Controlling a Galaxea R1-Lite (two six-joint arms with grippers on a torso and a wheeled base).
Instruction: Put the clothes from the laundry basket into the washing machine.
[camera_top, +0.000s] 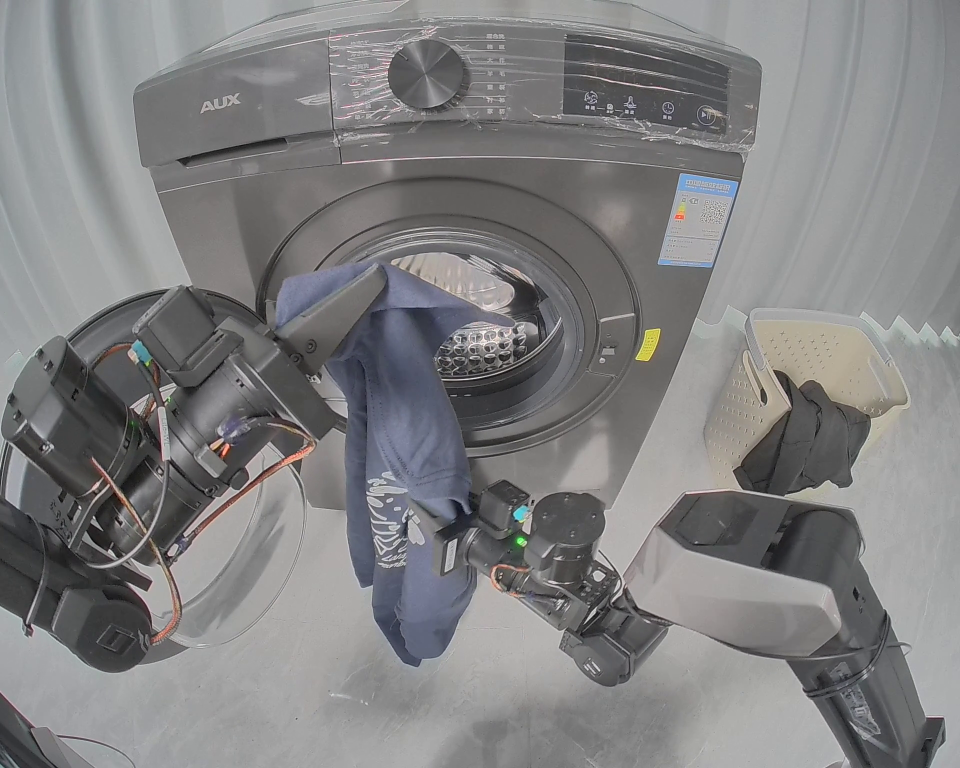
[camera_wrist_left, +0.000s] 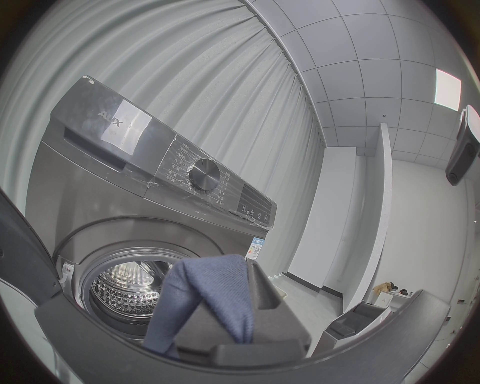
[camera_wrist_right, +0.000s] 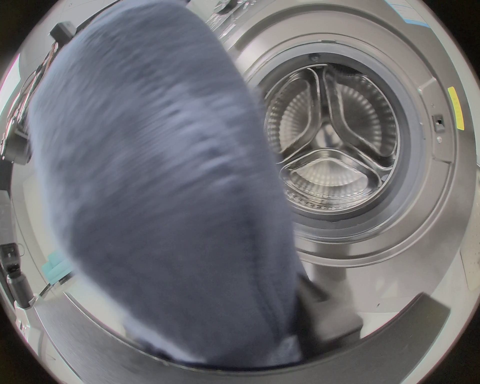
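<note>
A blue T-shirt (camera_top: 405, 450) hangs in front of the open grey washing machine (camera_top: 560, 230), partly covering its drum opening (camera_top: 500, 330). My left gripper (camera_top: 368, 287) is shut on the shirt's top edge, level with the upper left of the opening; the cloth (camera_wrist_left: 215, 287) drapes over its fingers (camera_wrist_left: 272, 305). My right gripper (camera_top: 437, 528) is closing on the shirt lower down, below the opening. The shirt (camera_wrist_right: 160, 200) hangs close before the right wrist camera, beside the steel drum (camera_wrist_right: 332, 140). A beige laundry basket (camera_top: 830, 350) stands on the floor right of the machine, with a dark garment (camera_top: 810, 440) hanging over its rim.
The machine's round door (camera_top: 240, 560) is swung open to the left, behind my left arm. Bare grey floor lies in front of the machine and between it and the basket. A curtain hangs behind.
</note>
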